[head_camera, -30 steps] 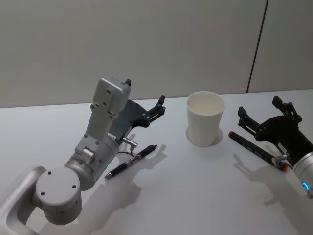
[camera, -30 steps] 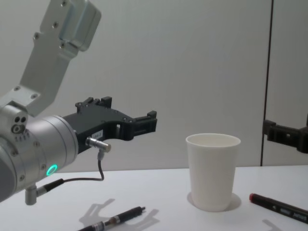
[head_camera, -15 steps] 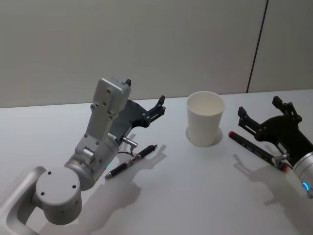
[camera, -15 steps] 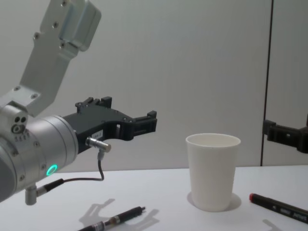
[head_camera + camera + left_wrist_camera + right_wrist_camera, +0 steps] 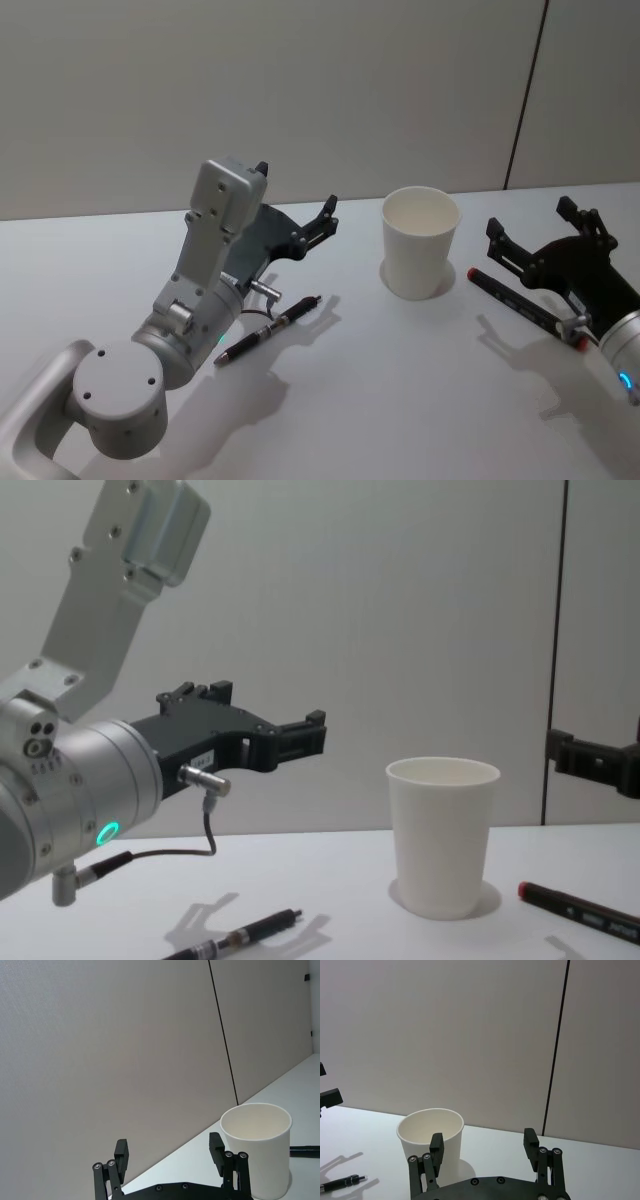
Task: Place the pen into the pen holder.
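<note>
The pen holder (image 5: 421, 250), a plain white tapered paper cup with a rolled rim, stands upright with its mouth up. A slim dark pen (image 5: 270, 329) lies flat and aslant, well apart on its left. A black marker (image 5: 520, 307) with red ends lies flat near its right side, not touching it.

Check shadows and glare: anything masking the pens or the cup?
Head view: soft even light, no glare; shadow of the left arm lies on the table beside the dark pen, which reads clearly. Chest view: faint shadow ring at the base of the pen holder; red-capped pen well lit. Wrist views: wall evenly lit.
</note>
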`<state>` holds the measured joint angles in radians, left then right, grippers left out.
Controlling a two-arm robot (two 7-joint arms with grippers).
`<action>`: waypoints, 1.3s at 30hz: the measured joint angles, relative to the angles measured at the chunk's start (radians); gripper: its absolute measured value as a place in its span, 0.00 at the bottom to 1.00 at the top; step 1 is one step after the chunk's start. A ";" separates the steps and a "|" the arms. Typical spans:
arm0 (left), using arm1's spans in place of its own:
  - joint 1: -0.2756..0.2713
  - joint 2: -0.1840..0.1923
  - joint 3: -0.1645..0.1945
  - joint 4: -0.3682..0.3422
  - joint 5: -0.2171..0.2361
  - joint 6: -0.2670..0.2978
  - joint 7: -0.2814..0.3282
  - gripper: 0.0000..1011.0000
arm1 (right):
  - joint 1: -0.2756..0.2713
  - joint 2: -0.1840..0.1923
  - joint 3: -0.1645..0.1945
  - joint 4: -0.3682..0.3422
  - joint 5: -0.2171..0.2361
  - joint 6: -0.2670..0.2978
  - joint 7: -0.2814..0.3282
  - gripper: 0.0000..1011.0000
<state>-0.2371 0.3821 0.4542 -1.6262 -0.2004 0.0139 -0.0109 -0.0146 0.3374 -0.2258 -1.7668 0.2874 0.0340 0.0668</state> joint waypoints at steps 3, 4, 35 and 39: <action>0.000 0.000 0.000 0.000 0.000 0.000 0.000 0.99 | 0.000 0.000 0.000 0.000 0.000 0.000 0.000 0.99; 0.000 0.000 0.000 0.000 0.000 0.000 0.000 0.99 | 0.000 0.000 0.000 0.000 0.000 0.000 0.000 0.99; 0.000 0.000 0.000 0.000 0.000 0.000 0.000 0.99 | -0.043 0.085 0.069 -0.040 0.058 0.030 0.030 0.99; 0.000 0.000 0.000 0.000 0.000 0.000 0.000 0.99 | -0.059 0.102 0.081 -0.054 0.065 0.039 0.030 0.99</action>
<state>-0.2371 0.3821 0.4542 -1.6262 -0.2004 0.0138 -0.0109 -0.0735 0.4394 -0.1452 -1.8213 0.3528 0.0729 0.0968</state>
